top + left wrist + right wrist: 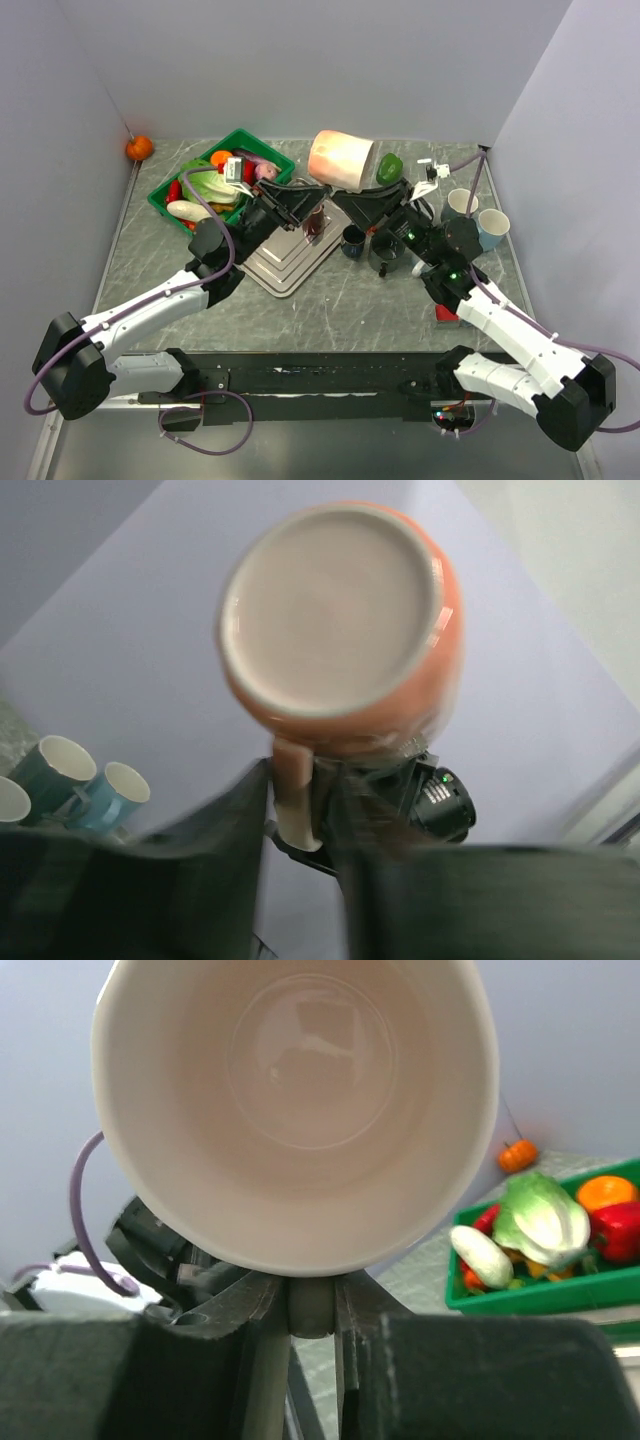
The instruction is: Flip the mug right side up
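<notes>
Right claw (312, 1310): jaws drawn in tight on the handle (312, 1316) of the peach mug (295, 1110), a finger pressed against each side of it. Left claw (300, 815): jaws narrow, with the same handle between them. The view is blurred, so I cannot tell whether they pinch it or stand just off it.

The mug is up in the air over the far middle of the table (380, 300), lying on its side between the two claws.

Counts:
- one peach mug
- five other cups: two dark ones (352, 240) side by side near the centre, three pale-lined ones (462, 203) by the right wall
- one green basket (268, 148) of vegetables
- one metal tray (290, 262)
- one green pepper (390, 168)
- one small orange fruit (139, 148) in the far left corner

Only the left wrist view shows the mug's flat base. Only the right wrist view shows its pale inside. Only the overhead view shows the dark cups.
</notes>
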### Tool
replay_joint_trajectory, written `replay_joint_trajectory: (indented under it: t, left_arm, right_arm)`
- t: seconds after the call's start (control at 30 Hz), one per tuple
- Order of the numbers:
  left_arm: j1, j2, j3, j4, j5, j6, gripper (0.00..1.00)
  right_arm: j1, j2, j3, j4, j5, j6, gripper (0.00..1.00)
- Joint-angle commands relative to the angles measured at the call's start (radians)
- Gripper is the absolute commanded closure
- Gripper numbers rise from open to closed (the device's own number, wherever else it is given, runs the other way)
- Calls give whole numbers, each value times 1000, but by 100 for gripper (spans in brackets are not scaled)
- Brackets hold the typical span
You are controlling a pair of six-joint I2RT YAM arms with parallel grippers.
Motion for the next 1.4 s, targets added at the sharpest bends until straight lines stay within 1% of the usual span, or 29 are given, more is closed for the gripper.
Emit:
replay_joint_trajectory:
  t: [0.0, 0.03, 0.1, 0.13, 0.17, 0.23, 0.27, 0.3, 0.33, 0.37, 0.4, 0.43, 0.5, 0.53, 0.57, 0.6, 0.67, 0.7, 0.77, 0.8, 0.83, 0.9, 0.93, 1.03, 1.3, 1.37]
  left_arm:
    - [-22, -51, 47, 73, 72, 31, 44]
    - [-22, -56, 57, 58, 75, 43, 29]
    - [-22, -62, 69, -6, 75, 76, 17]
    - [-22, -65, 78, -32, 63, 85, 8]
    - [-22, -69, 80, -75, 61, 99, 3]
    - [-22, -77, 89, -121, 49, 129, 4]
    - [-22, -82, 92, -143, 45, 140, 4]
    - [-22, -85, 94, -186, 42, 163, 4]
    - [-22, -88, 95, -207, 34, 171, 4]
    - [-22, -96, 97, -229, 13, 179, 4]
    - [-22, -99, 97, -267, 2, 195, 4]
    - [-22, -102, 97, -281, -9, 202, 4]
    - [-22, -106, 97, -307, -26, 218, 4]
    - [-22, -105, 98, -333, -35, 222, 4]
    - [-22, -105, 100, -345, -46, 228, 4]
    - [-22, -102, 106, -356, -49, 231, 4]
    - [-22, -99, 110, -392, -57, 232, 4]
    - [-22, -97, 112, -401, -55, 234, 4]
    - [-22, -94, 113, -425, -63, 232, 4]
    - [-22, -94, 112, -430, -67, 231, 4]
    - [-22, -96, 112, -435, -69, 231, 4]
    - [-22, -99, 109, -450, -70, 228, 4]
    - [-22, -100, 107, -454, -70, 229, 4]
    - [-22, -109, 97, -468, -90, 234, 4]
    - [-21, -108, 100, -496, -104, 238, 4]
    - [-21, -112, 100, -505, -110, 240, 4]
  right_arm:
    - [-7, -77, 50, -63, 143, -117, 100]
    - [-7, -107, 54, -114, 163, -144, 100]
    - [-8, -136, 70, -180, 216, -176, 100]
    - [-8, -165, 78, -217, 239, -213, 100]
    - [-7, -182, 93, -303, 264, -230, 100]
    - [-8, -225, 110, -397, 345, -271, 100]
    - [-10, -239, 133, -501, 409, -282, 100]
    - [-10, -251, 145, -563, 451, -296, 100]
    - [-11, -274, 155, -609, 535, -325, 100]
    - [-10, -285, 175, -714, 577, -338, 100]
    - [-11, -294, 185, -761, 621, -351, 100]
    - [-13, -310, 193, -804, 719, -368, 100]
    - [-16, -330, 205, -920, 807, -375, 100]
    - [-19, -345, 205, -953, 842, -382, 100]
    - [-20, -351, 199, -982, 924, -381, 100]
    - [-26, -359, 195, -1043, 962, -378, 100]
    - [-39, -364, 179, -1102, 1049, -352, 100]
    - [-69, -365, 176, -1173, 1066, -333, 100]
    - [-114, -362, 161, -1235, 1086, -266, 100]
    - [-141, -360, 150, -1252, 1076, -252, 100]
    - [-205, -360, 126, -1286, 1060, -221, 100]
    - [-262, -368, 92, -1300, 1004, -200, 100]
    - [-310, -367, 55, -1303, 987, -188, 100]
    - [-344, -368, -11, -1291, 958, -161, 100]
    - [-425, -299, -111, -1254, 944, -71, 100]
    - [-447, -293, -138, -1231, 927, -77, 100]
